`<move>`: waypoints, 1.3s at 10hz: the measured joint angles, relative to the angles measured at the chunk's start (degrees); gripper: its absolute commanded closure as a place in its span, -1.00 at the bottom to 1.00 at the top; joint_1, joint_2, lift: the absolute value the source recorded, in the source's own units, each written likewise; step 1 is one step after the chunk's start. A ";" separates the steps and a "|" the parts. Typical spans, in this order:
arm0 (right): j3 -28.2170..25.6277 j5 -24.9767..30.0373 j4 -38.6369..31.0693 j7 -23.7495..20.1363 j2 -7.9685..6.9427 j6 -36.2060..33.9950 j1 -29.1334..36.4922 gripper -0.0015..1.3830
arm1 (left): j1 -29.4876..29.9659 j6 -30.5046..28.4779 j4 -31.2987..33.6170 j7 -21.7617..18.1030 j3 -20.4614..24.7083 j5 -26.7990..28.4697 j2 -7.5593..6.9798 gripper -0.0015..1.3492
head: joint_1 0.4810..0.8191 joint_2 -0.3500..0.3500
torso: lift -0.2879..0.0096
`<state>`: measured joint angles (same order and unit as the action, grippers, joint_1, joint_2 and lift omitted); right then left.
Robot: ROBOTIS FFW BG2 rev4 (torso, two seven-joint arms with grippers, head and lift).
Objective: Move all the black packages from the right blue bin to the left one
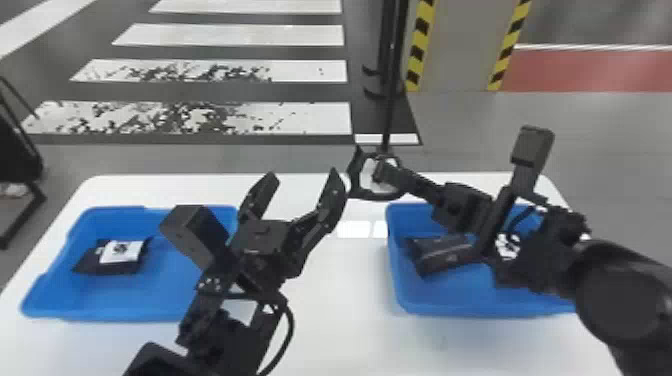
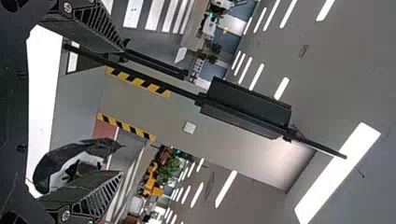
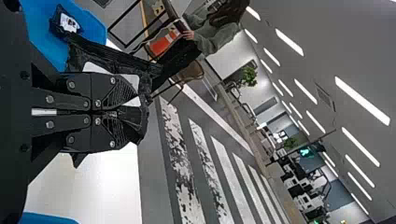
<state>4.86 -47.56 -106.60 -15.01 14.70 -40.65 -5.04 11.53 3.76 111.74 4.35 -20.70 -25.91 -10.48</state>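
1. bins: 2, both blue, left bin [image 1: 165, 287] and right bin [image 1: 450, 297], on 1 white desk [image 1: 350, 310].
2. black packages: 3 i can count; 1 labelled package [image 1: 117, 257] in the left bin, 1 dark package [image 1: 442, 252] in the right bin, 1 held package [image 1: 368, 172] up between the bins.
3. left pincer [image 1: 303, 174]: spread wide, holding 0 things.
4. right pincer [image 1: 384, 172]: narrow, pinching the held package.
5. right arm [image 1: 462, 207] hides part of the right bin; can't tell whether the black-and-white patch [image 1: 507, 246] behind it is another package.
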 measured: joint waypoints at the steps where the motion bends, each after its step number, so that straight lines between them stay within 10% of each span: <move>1: 1.36 -0.85 -0.12 -0.11 0.06 0.40 -0.23 0.71 | -0.11 -0.20 0.30 -0.05 -0.33 -0.27 -0.11 -0.84 | 0.12 -0.01 | 0.05; 4: 7.10 -3.83 0.45 -0.19 0.16 1.22 -0.89 0.71 | -0.41 -0.43 0.54 -0.07 -0.81 -0.71 -0.15 -0.84 | 0.18 0.13 | 0.05; 7: 8.88 -4.64 0.20 -0.37 0.34 2.09 -1.26 0.71 | -0.20 -2.45 0.55 0.51 -0.29 -0.94 -0.09 0.19 | 0.22 0.20 | 0.05; 10: 9.27 -5.06 -0.06 -0.50 0.41 2.88 -1.35 0.71 | -0.29 -5.36 0.66 1.57 -0.28 -0.81 0.03 0.80 | 0.25 0.20 | 0.05; 13: 9.31 -5.50 -0.13 -0.79 0.41 3.92 -1.23 0.71 | -0.28 -5.44 0.67 1.99 -0.43 0.52 0.00 0.80 | 0.23 0.20 | 0.05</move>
<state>14.17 -53.06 -106.73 -15.79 15.11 -36.73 -6.27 11.25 -1.68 112.40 6.34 -21.13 -25.39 -10.48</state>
